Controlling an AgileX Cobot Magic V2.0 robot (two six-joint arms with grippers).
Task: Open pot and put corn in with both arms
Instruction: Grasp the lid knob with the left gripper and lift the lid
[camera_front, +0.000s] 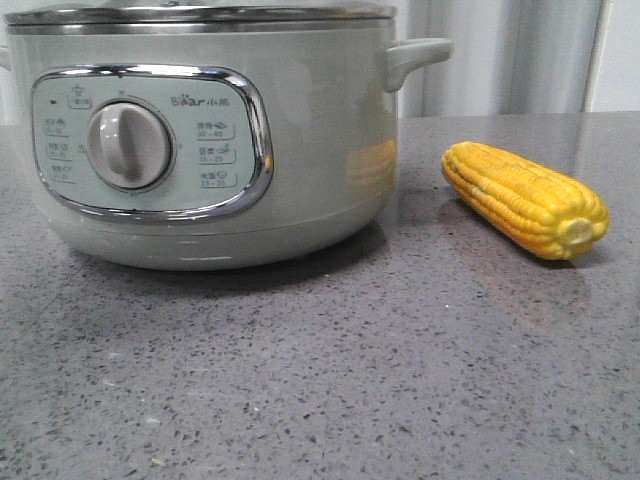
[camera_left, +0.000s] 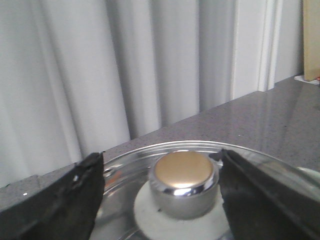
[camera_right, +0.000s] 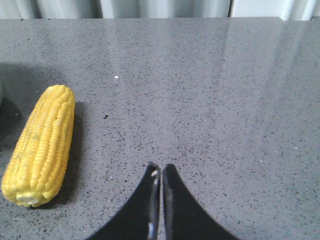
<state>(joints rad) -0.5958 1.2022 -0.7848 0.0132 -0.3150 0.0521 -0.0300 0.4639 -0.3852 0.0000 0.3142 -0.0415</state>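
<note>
The pale green pot (camera_front: 300, 150) fills the left of the front view, its lid on. The yellow corn (camera_front: 525, 198) lies on the grey table to the pot's right. Neither gripper shows in the front view. In the left wrist view my left gripper (camera_left: 162, 162) is open, its black fingers (camera_left: 65, 200) on either side of the lid's chrome and gold knob (camera_left: 183, 182), one apart from it, the other close beside it. In the right wrist view my right gripper (camera_right: 161, 169) is shut and empty above bare table, with the corn (camera_right: 41, 145) off to one side.
The glass lid (camera_left: 125, 200) has a steel rim. The pot's side handle (camera_front: 415, 58) juts toward the corn. A grey speckled table (camera_front: 350, 380) carries everything. Pale curtains (camera_left: 100, 65) hang behind the table's far edge.
</note>
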